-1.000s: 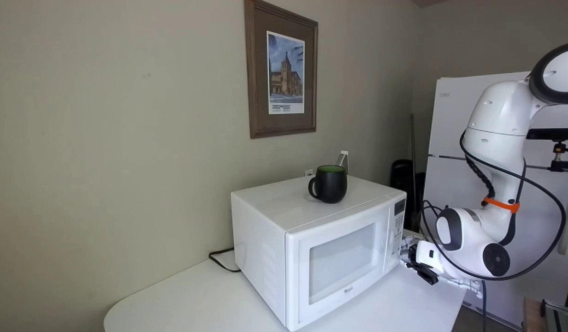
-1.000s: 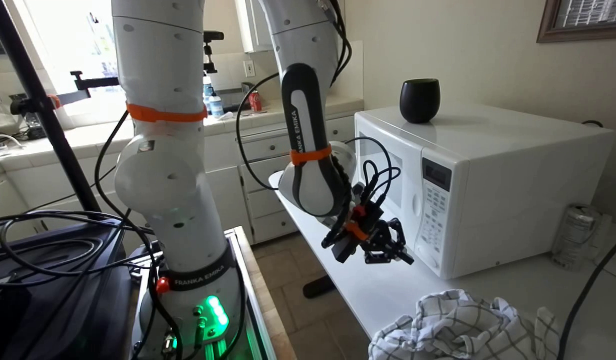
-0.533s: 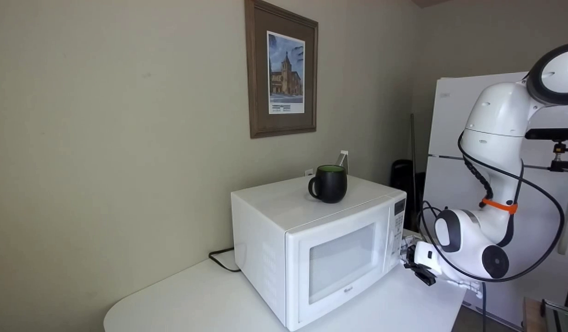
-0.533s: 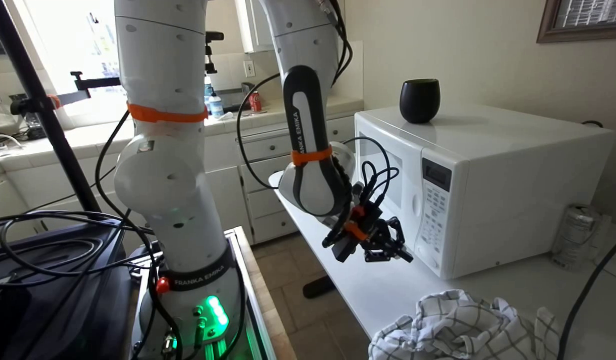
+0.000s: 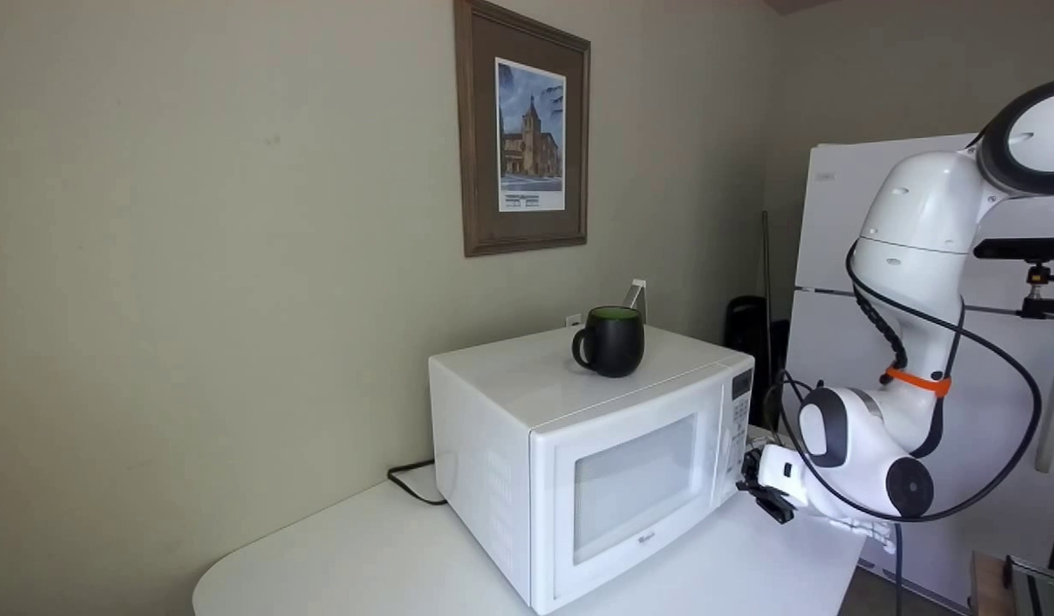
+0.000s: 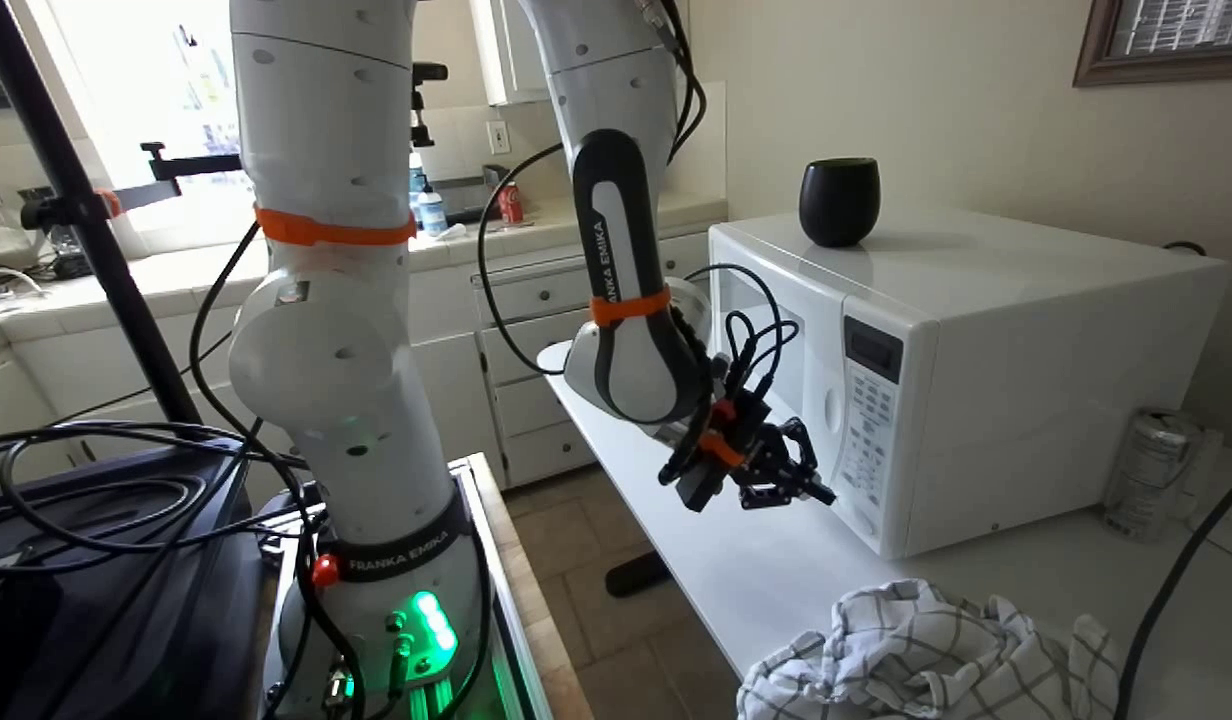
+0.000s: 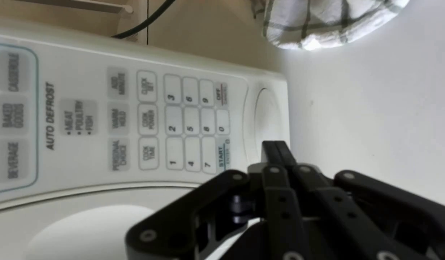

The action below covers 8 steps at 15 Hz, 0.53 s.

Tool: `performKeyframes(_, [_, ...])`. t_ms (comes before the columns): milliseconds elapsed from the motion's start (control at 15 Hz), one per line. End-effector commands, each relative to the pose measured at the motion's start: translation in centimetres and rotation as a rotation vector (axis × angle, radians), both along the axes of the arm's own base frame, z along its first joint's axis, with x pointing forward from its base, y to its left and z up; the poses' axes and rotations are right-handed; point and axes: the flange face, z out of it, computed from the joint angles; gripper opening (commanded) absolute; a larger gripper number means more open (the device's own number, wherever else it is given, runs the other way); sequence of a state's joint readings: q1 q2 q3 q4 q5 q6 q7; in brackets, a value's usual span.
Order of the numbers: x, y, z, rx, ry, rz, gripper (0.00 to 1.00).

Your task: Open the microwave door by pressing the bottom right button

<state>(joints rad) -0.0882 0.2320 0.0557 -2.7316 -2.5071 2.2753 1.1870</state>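
The white microwave (image 5: 484, 436) stands on the table and shows in both exterior views (image 6: 1066, 400). Its microwave door (image 5: 561, 479) is shut. In the wrist view the control strip (image 7: 99, 151) lies sideways, with a large rounded button (image 7: 268, 112) at its bottom end. My gripper (image 7: 275, 144) is shut and empty, its two fingertips pressed together. In the wrist view the tips overlap the lower edge of that button. In an exterior view the gripper (image 6: 826, 494) is in front of the lower control strip, with a small gap seeming to show. I cannot tell whether it touches.
A black mug (image 5: 614, 342) stands on top of the microwave, also seen in an exterior view (image 6: 840, 203). A checked cloth (image 6: 936, 650) lies on the table near the gripper. A clear can-like container (image 6: 1151, 475) stands beside the microwave. A white refrigerator (image 5: 835, 359) stands behind the arm.
My gripper has moved a little closer to the microwave's control strip and slightly up. It stays shut. The microwave, its door and the mug have not moved.
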Motion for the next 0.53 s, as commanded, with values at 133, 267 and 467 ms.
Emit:
performKeyframes(133, [0.2,0.3,-1.6,-0.007,0.028,0.008,0.00])
performKeyframes(267, [0.4,-0.2,-2.1,-0.014,0.027,-0.005,0.00])
performKeyframes(467, [1.0,-0.6,-2.5,-0.014,0.024,-0.016,0.00])
